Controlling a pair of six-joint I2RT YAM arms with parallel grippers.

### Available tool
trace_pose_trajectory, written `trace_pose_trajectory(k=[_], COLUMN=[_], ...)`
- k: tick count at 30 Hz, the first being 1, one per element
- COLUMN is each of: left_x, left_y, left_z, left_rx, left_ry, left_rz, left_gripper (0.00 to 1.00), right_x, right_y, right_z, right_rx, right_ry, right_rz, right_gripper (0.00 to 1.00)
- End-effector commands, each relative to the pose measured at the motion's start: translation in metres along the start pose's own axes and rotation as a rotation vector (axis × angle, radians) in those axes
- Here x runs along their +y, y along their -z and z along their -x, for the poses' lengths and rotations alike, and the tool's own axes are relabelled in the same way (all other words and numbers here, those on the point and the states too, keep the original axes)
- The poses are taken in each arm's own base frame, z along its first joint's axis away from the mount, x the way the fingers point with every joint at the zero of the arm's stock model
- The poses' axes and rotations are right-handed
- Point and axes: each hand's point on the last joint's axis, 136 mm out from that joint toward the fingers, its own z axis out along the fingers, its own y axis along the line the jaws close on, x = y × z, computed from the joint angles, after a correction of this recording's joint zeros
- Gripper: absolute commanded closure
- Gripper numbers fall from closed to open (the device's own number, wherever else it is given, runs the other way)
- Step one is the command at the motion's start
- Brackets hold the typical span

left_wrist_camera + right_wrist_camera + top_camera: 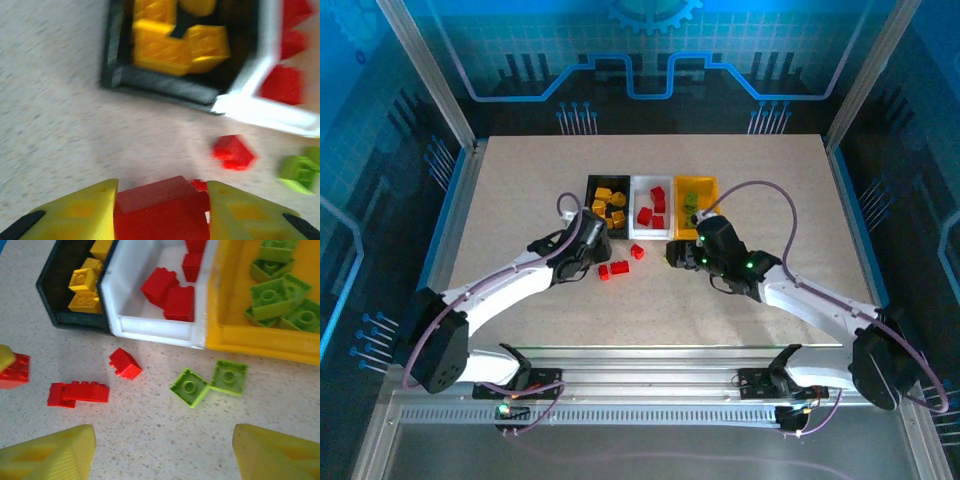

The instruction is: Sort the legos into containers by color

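My left gripper (162,200) is shut on a red lego (160,212) just above the table, in front of the black bin (150,85) that holds yellow legos (175,47). The held brick also appears at the left edge of the right wrist view (15,371). My right gripper (162,452) hangs open over bare table, with two lime green legos (190,386) lying ahead of it near the yellow-orange bin (260,342). That bin holds green legos (275,297). The white bin (155,330) holds red ones (170,292).
Three loose red legos lie on the table in front of the bins. The three bins stand side by side at mid-table (652,180), with both arms (510,285) converging just in front of them.
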Motion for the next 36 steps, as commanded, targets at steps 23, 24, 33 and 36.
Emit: trace_pose_trajectory(k=[23, 24, 33, 36], left_x=[-0.144, -0.145, -0.116, -0.084], left_y=[-0.055, -0.046, 0.019, 0.026], left_z=[0.108, 0.107, 0.072, 0.041], left_rx=[-0.138, -0.137, -0.099, -0.055], left_ry=[-0.117, -0.109, -0.043, -0.027], left_rz=[-0.069, -0.094, -0.254, -0.230], left_gripper=[0.01, 0.01, 0.01, 0.02], right_x=[-0.030, -0.030, -0.031, -0.031], right_y=[0.037, 0.037, 0.030, 0.027], right_z=[-0.001, -0.001, -0.006, -0.009], right_rx=[-0.068, -0.068, -0.054, -0.048], right_ry=[-0.074, -0.075, -0.087, -0.094], right_rz=[-0.046, -0.046, -0.046, -0.040], right_gripper=[0.22, 0.22, 0.21, 0.21])
